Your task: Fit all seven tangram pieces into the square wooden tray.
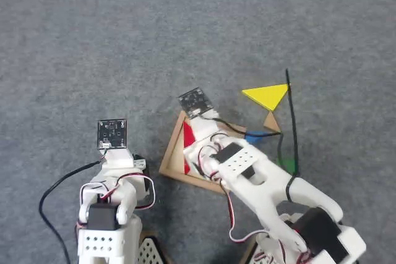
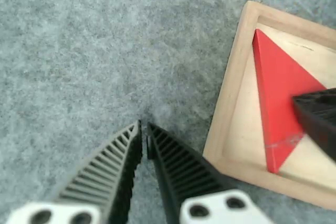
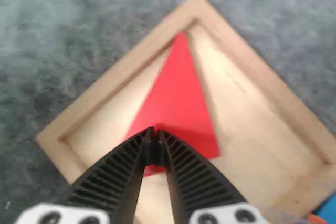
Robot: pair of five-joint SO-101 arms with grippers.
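Grey carpet [image 1: 93,54] covers the table. The square wooden tray [image 1: 171,141] sits near the middle, turned corner-on to the arms.

Red triangle [image 3: 178,98] lies flat on the tray floor, sharp tip toward one corner, long edge slanting away from the wall.

Right gripper [image 3: 152,136] is over the tray, fingers pressed together with nothing between them. The tips are at the red triangle's broad end; cannot tell if they touch it.

Left gripper [image 2: 144,128] is over bare carpet just beside the tray. Its fingers are all but closed, a thin slit between the tips, and hold nothing.

Outside the tray, on the far side from the left arm:
- yellow triangle [image 1: 267,95]
- small tan triangle [image 1: 271,122]
- blue piece [image 1: 253,135], partly hidden by cables
- green piece [image 1: 286,165], partly hidden by cables
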